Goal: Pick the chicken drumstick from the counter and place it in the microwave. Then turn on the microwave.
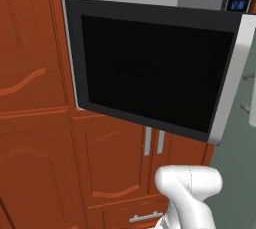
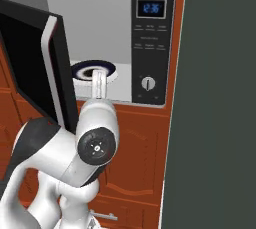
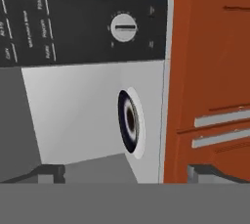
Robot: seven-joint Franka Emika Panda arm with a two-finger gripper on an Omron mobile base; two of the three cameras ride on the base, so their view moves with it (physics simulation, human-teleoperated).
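White arm links fill the near ground in front of the wall oven unit, the dark round joint cap facing me and the forearm reaching away toward the open microwave. Its black glass door stands swung out to the left, hinged on its left side, silver handle edge toward the right and nearest the arm. Behind the door the pale grey cavity is open to view. A round dark-rimmed plate sits on the cavity floor, toward the left, partly hidden by the arm's white link. To the right of the cavity is the dark control panel with a lit blue display at the top and a round knob low down.

From the hand's own camera, rolled on its side, the gripper has its two dark fingertips spread wide apart with nothing between them, pointed into the cavity with the plate just ahead.

As for the chicken drumstick, I cannot make it out; a brownish patch at the plate's centre is too small to call.

Reddish-brown cabinets surround the microwave, with two vertical silver handles just below the door. A flat dark grey-green wall rises at far right.
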